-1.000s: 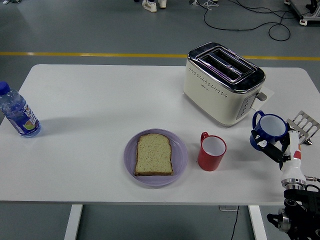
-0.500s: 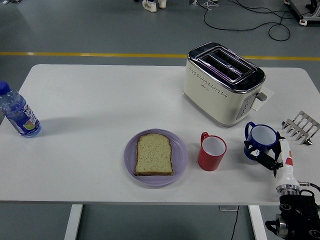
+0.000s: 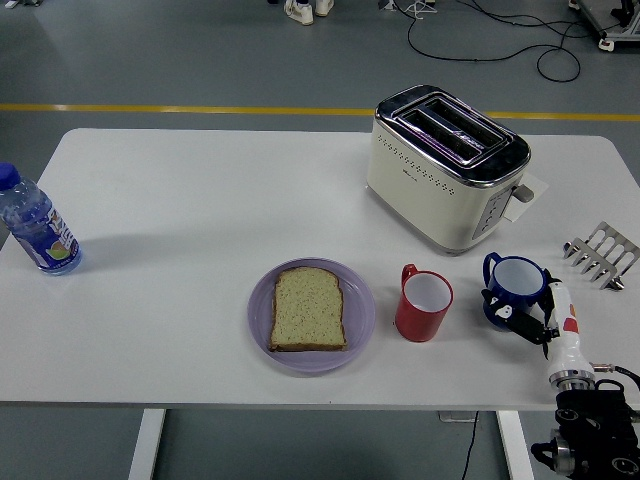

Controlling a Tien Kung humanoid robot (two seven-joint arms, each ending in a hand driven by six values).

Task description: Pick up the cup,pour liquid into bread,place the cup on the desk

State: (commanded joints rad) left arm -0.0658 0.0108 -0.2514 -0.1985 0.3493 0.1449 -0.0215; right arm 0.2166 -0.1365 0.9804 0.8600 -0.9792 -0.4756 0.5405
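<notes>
Gripping the blue cup (image 3: pixel 515 282) — right hand (image 3: pixel 530 320), low at the table's (image 3: pixel 200 200) near-right edge.

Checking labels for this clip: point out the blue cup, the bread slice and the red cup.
blue cup (image 3: pixel 516 277), head view, inside of its mouth.
bread slice (image 3: pixel 309 308), head view, middle of its top face.
red cup (image 3: pixel 416 318), head view, outer wall.

A cream toaster (image 3: pixel 447 167) stands at the far right of the white worktop (image 3: pixel 200 200), a metal rack (image 3: pixel 601 254) near the right edge, a water bottle (image 3: pixel 36 227) at the left edge. Beyond, cables (image 3: pixel 500 30) trail across the grey floor.
</notes>
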